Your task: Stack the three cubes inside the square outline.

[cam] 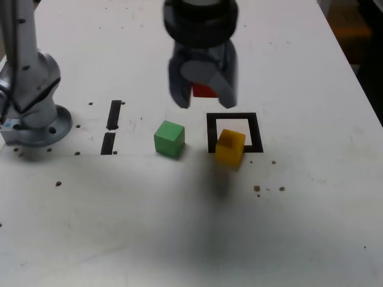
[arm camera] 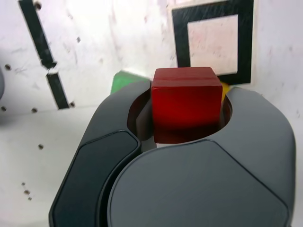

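Note:
My gripper (cam: 203,98) hangs above the table, shut on the red cube (cam: 205,91); the wrist view shows the red cube (arm camera: 186,105) clamped between both jaws of the gripper (arm camera: 187,94). Seen from the exterior, it hovers near the square outline (cam: 261,134) and slightly toward that view's left. The yellow cube (cam: 230,146) sits on the outline's near edge, partly inside and turned a little. The green cube (cam: 169,138) rests on the table at the exterior view's left of the outline. Past the jaws, the wrist view shows the outline (arm camera: 180,42), a green corner (arm camera: 124,80) and a yellow sliver (arm camera: 224,88).
Two short black strips (cam: 114,115) (cam: 108,143) lie on the white table at the exterior view's left of the green cube. The arm's grey base (cam: 36,113) stands at the far left. Small dark specks dot the surface. The table's edge runs along the right.

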